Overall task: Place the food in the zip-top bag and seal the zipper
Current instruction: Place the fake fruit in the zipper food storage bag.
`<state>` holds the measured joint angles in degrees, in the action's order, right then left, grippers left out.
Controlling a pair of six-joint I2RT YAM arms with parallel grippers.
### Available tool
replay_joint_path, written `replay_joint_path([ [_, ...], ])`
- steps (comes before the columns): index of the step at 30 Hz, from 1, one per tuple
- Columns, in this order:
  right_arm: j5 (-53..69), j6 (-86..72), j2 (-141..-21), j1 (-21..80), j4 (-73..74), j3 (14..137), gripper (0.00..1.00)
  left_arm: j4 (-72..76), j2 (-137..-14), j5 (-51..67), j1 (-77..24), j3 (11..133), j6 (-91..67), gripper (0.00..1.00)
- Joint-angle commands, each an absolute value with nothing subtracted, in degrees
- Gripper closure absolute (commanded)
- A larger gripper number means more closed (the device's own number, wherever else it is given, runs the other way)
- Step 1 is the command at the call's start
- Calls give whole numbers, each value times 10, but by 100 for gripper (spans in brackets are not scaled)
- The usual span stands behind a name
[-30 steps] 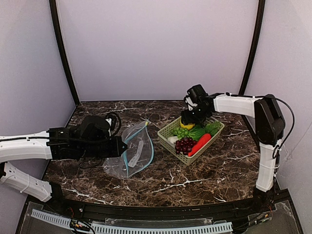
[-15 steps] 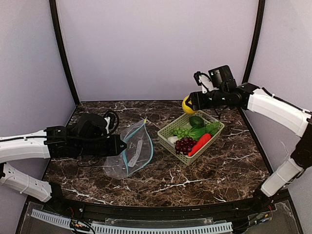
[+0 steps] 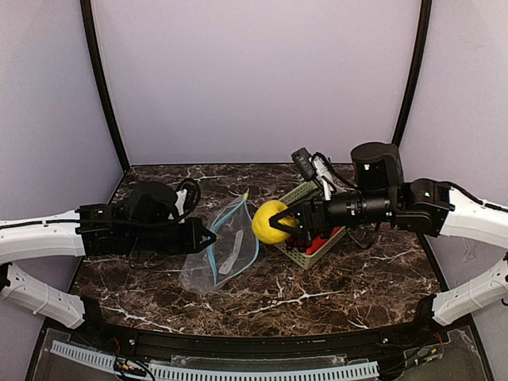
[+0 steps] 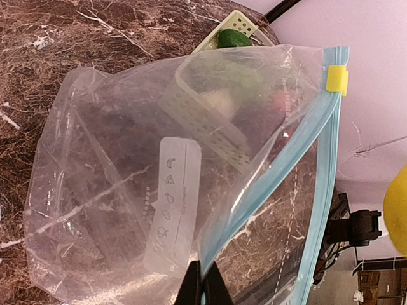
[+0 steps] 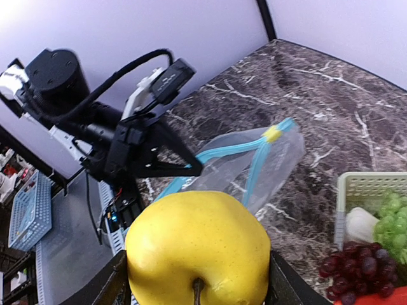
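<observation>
Dark marbled tabletop (image 3: 317, 294), lilac walls on three sides. Left gripper (image 3: 208, 236) pinched shut on zip-top bag (image 3: 226, 252) at the teal zipper (image 3: 211, 255) edge. Bag tilted up from the table, mouth gaping toward the right, yellow slider (image 4: 337, 79) at the zipper's far end. Right gripper (image 3: 279, 222) clamped around yellow fruit (image 3: 268, 222), held in the air just beside the bag mouth, between bag and green basket (image 3: 300, 193). Inside basket: purple grapes (image 5: 356, 267), white bulb (image 5: 361, 223), leafy green (image 5: 393, 210), red pepper (image 5: 391, 297) at frame edge.
</observation>
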<state>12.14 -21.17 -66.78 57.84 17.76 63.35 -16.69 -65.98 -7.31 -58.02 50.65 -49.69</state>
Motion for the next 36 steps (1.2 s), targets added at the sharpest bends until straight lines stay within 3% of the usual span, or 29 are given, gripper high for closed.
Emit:
replay_joint_path([
  [1,99,-243,-694,652,85,629,36,-151,-658,-60,-578,518,-495,99],
  [6,17,-230,-786,713,92,676,38,-143,-659,-52,-577,516,-496,99],
  [15,-146,-282,-878,718,200,724,39,-133,-661,-32,-578,519,-492,99],
  [24,-109,-257,-936,718,214,767,37,-78,-681,33,-577,516,-477,99],
  [36,-100,-251,-936,719,209,761,15,-60,-675,23,-578,511,-469,99],
])
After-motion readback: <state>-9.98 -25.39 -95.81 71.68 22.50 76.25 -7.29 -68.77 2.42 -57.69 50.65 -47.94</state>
